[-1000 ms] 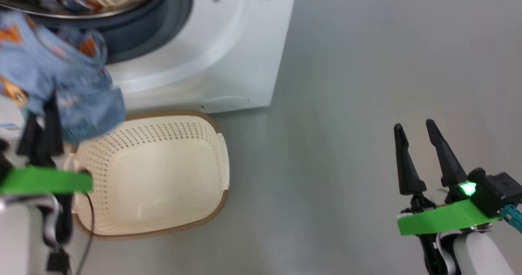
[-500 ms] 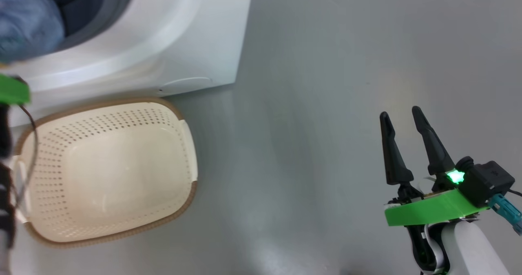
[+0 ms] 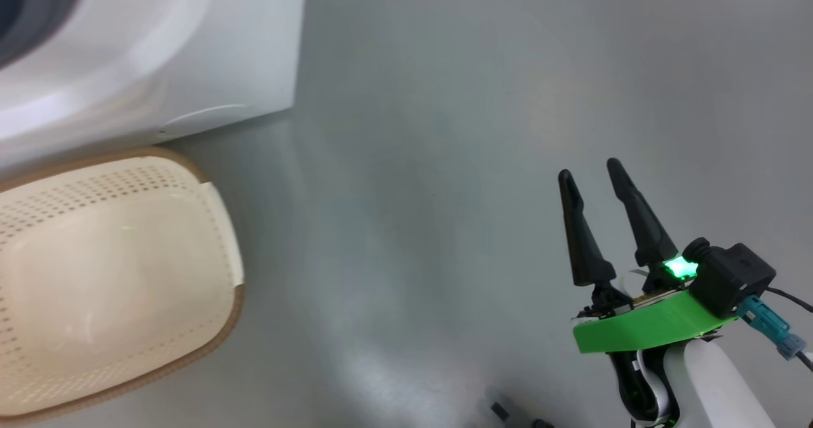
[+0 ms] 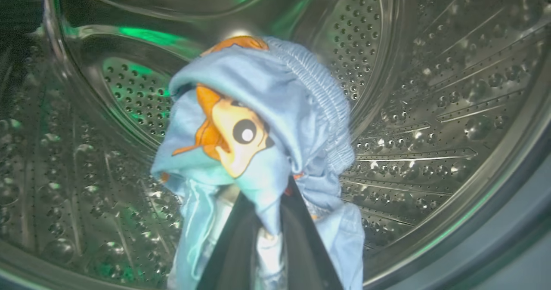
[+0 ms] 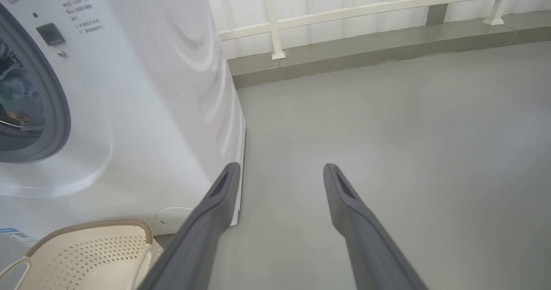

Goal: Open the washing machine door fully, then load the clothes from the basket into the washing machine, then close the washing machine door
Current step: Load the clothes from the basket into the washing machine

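In the left wrist view my left gripper (image 4: 269, 204) is shut on a light blue garment (image 4: 267, 109) printed with an orange cartoon figure. It holds the garment inside the steel perforated drum (image 4: 430, 109); the cloth drapes over the fingertips. The white washing machine (image 3: 190, 47) fills the head view's upper left. The cream basket (image 3: 95, 275) with its brown rim stands in front of it, and no clothes show in the part I see. My right gripper (image 3: 590, 171) is open over bare floor, well right of the basket. The door is out of view.
The right wrist view shows the machine's front (image 5: 150, 87), its grey seal (image 5: 60, 109), more cloth in the opening (image 5: 17, 92) and the basket (image 5: 86, 255) below. A white railing (image 5: 344, 12) on a low ledge runs along the back. Grey floor (image 5: 409, 131) spreads to the right.
The head camera has swung right, so the machine and basket slid left in that view. The left gripper with the blue garment has gone from the head view. The right gripper stays open.
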